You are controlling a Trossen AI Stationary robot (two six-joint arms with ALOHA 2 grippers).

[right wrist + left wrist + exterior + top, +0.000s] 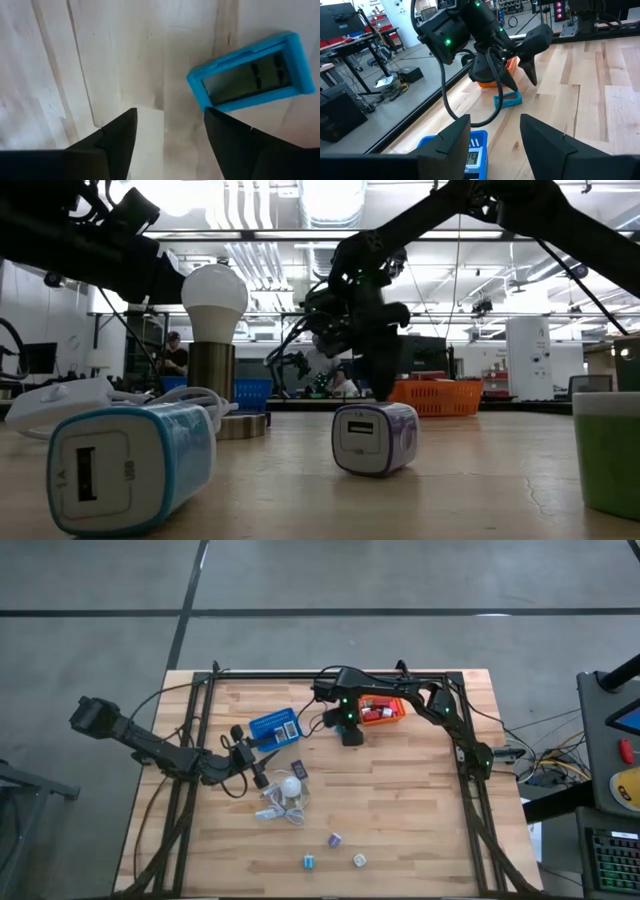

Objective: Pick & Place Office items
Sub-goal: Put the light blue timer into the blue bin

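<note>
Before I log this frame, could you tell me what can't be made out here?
- Orange basket contents: high view, too small to identify.
- Blue-framed display: right wrist view, reading blurred.
- Green object: low view, cut by the frame edge.

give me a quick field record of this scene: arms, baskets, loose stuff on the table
right gripper: open, empty, pointing down at the table beside a blue-framed item
left gripper: open, empty, near the blue basket
orange basket: far side of the table, holds red and white pieces
bulb: white, with cord, mid table
small cubes: three, near edge
table: pale wood
</note>
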